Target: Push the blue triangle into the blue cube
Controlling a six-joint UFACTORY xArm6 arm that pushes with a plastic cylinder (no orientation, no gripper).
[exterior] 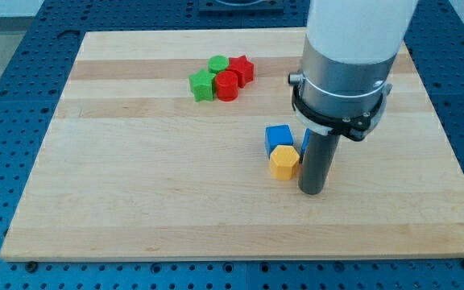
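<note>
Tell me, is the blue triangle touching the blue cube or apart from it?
Cannot tell. The rod above my tip hides most of the blue triangle right of the blue cube.

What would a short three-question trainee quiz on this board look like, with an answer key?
1. True or false: my tip sits at the view's right of the yellow block.
2. How many red blocks are in the cluster near the view's top?
3. Which block touches the blue cube from below in the view: A green, B yellow, C red?

Key: 1 true. 2 two: the red star and the red cylinder. 3 B. The blue triangle is mostly hidden behind the rod.
</note>
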